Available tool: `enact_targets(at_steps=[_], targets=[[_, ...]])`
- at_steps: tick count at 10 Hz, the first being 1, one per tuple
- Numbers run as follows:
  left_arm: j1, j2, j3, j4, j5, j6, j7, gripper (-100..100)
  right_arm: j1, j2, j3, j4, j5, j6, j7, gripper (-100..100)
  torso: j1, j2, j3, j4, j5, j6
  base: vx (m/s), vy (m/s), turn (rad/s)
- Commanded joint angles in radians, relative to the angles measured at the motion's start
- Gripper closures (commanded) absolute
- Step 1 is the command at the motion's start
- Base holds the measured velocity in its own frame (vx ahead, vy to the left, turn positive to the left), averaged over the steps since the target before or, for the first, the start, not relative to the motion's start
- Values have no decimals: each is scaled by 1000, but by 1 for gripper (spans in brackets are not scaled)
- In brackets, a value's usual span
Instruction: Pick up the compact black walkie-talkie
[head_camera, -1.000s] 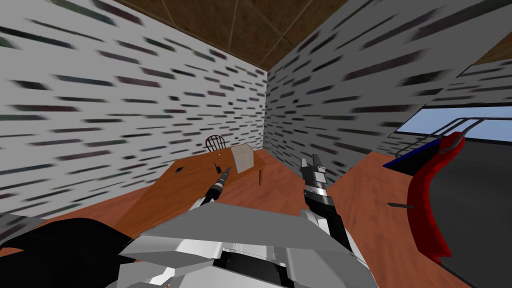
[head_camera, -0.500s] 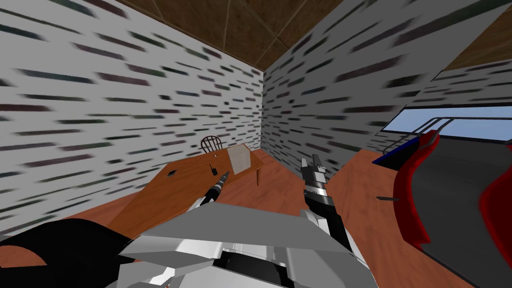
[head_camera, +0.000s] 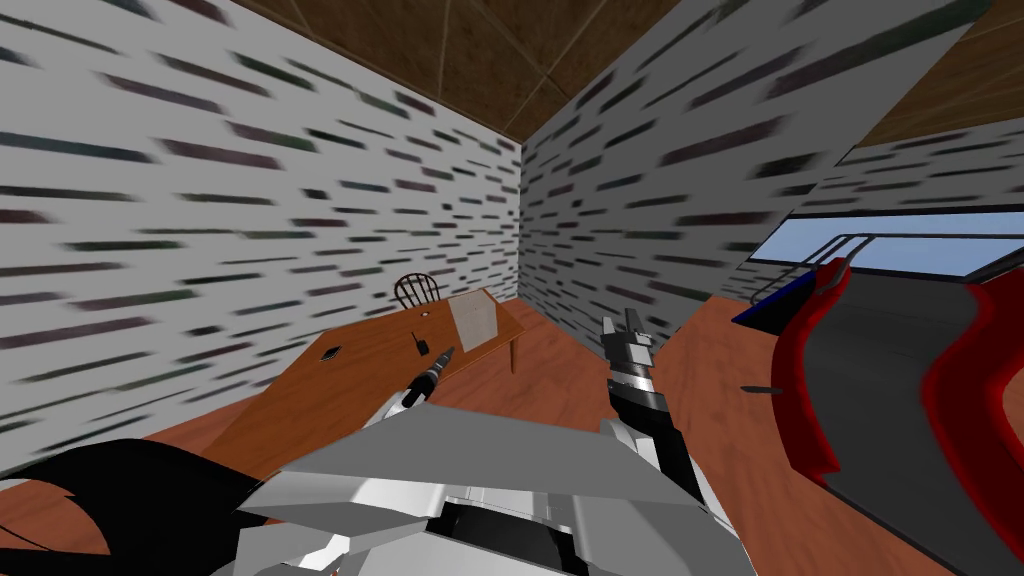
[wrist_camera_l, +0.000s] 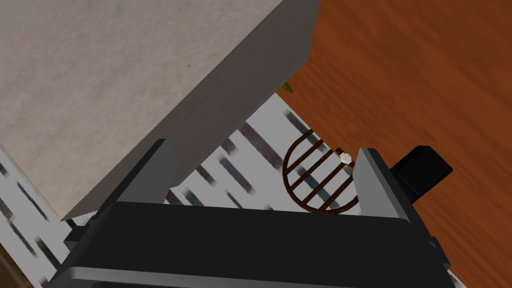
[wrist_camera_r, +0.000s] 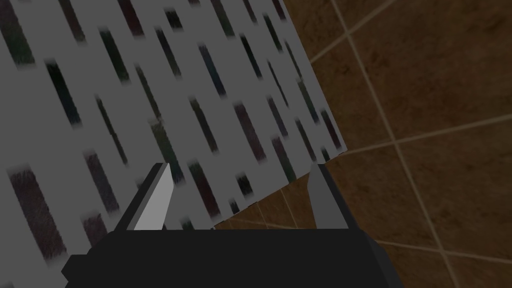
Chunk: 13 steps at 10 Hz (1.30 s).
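The head's view has been turned slightly; the left claw (wrist_camera_l: 265, 147), spread, is held near the walkie-talkie (wrist_camera_l: 421, 170); the right claw (wrist_camera_r: 240, 167) is spread.

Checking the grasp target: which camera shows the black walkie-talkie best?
The left wrist view: the walkie-talkie lies large and close on the wooden table, just outside one finger of the open left gripper, which hides part of it. The head view shows it whole but tiny. The right wrist camera points elsewhere.
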Motion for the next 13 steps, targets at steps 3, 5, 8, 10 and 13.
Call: enact_targets(at_steps=[3, 5, 8, 10, 13], targets=[[-51, 41, 17, 118, -12, 59, -12, -100, 0, 0, 0, 0, 0, 0, 0, 0, 0, 0, 0, 0, 0, 0, 42, 5, -26], [-69, 57, 22, 152, -16, 84, -16, -100, 0, 0, 0, 0, 0, 0, 0, 0, 1, 0, 0, 0, 0, 0, 38, 14, -11], [-123, 105, 40, 235, -26, 155, -27, -100, 0, 0, 0, 0, 0, 0, 0, 0, 3, -2, -1, 0, 1, 0, 65, 38, -5], [-157, 135, 52, 279, -32, 196, -34, -100, 0, 0, 0, 0, 0, 0, 0, 0, 3, -2, -1, -1, 1, 0, 67, 53, 14], [-200, 174, 67, 328, -38, 246, -42, -100, 0, 0, 0, 0, 0, 0, 0, 0, 4, -2, -1, -1, 1, 0, 71, 58, 23]])
